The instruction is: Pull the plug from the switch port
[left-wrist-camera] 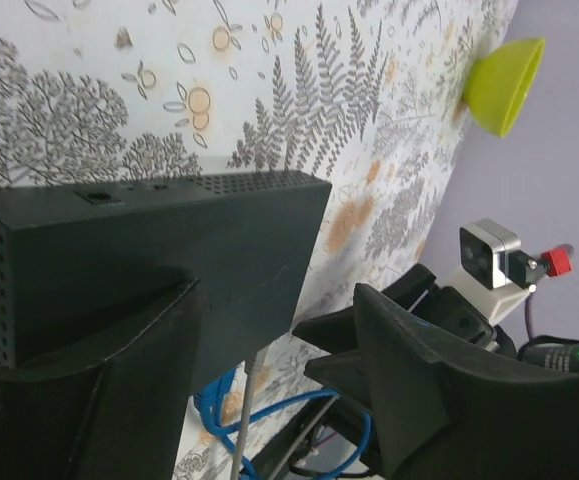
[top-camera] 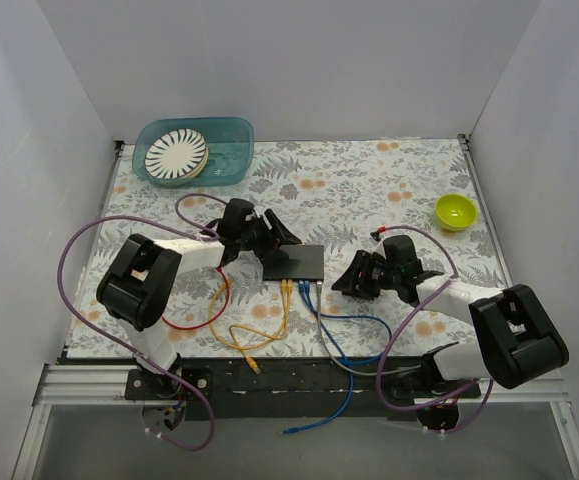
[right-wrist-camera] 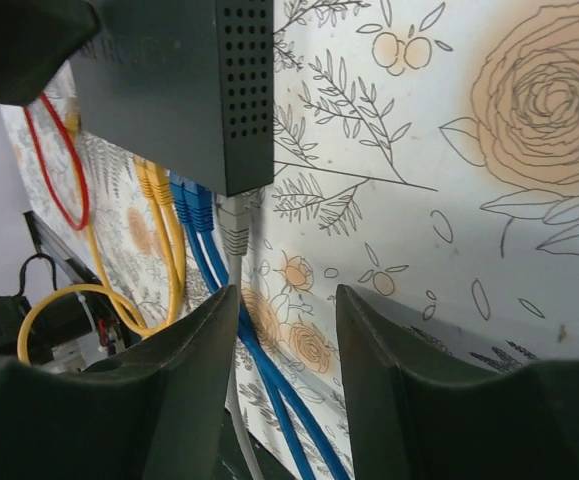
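We find the small marks on the switch point(top-camera: 297, 262) too small to read. It lies flat mid-surface between the two arms, with yellow cables point(right-wrist-camera: 159, 200), blue cables point(right-wrist-camera: 191, 205) and a grey plug point(right-wrist-camera: 233, 225) seated along its near edge. The left hand point(left-wrist-camera: 274, 290) stands wide about one end of it. The right hand point(right-wrist-camera: 287, 292) is spread wide just to the right of the grey plug, gripping nothing. A teal tub point(top-camera: 239, 135) at the far left holds a striped plate point(top-camera: 176, 153), and a lime bowl point(top-camera: 456, 211) sits far right. The surface point(top-camera: 369, 190) wears a floral print, and white walls point(top-camera: 289, 60) enclose it.
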You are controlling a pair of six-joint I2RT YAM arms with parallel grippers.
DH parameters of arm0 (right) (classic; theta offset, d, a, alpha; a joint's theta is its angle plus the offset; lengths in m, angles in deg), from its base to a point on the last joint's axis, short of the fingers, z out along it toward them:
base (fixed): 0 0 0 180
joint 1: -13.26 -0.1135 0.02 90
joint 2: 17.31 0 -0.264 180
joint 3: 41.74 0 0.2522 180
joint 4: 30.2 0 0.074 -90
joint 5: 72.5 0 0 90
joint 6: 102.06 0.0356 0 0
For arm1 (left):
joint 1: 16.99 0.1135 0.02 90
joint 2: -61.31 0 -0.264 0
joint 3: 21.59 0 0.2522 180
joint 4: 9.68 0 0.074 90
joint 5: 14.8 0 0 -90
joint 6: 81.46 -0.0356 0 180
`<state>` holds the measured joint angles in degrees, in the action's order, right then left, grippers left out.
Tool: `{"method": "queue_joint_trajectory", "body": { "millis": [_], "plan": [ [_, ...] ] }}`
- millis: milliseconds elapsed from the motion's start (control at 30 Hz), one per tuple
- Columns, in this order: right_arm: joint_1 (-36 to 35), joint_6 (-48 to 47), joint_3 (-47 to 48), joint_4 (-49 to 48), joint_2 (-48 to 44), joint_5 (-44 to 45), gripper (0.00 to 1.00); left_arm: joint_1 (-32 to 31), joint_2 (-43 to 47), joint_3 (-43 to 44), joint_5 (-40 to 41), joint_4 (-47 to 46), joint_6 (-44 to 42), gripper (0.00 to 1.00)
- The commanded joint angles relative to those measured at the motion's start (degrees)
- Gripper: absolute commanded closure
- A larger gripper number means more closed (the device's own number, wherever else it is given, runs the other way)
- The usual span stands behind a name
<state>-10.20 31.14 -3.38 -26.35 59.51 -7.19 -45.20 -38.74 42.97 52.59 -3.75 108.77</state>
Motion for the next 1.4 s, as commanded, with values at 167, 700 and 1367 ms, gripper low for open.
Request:
{"method": "queue_joint_trajectory", "body": {
  "millis": [167, 700, 1367],
  "plan": [
    [0.35, 0.58, -3.24, -13.36, 2.45, -4.14, 0.52, -1.23, 0.65, -2.82, -5.61, -8.07, 0.07, 0.43],
    [-0.09, 11.20, -4.48, -30.61, 17.05, -7.04, 0.56, -2.64, -0.94, -6.42, -6.66, -4.47, -1.08, 0.47],
    [-1.15, 15.07, -0.26, -32.54, 23.20, -5.37, 0.63, -2.73, 3.11, -10.20, -5.95, -6.05, -0.03, 0.48]
  ]
}}
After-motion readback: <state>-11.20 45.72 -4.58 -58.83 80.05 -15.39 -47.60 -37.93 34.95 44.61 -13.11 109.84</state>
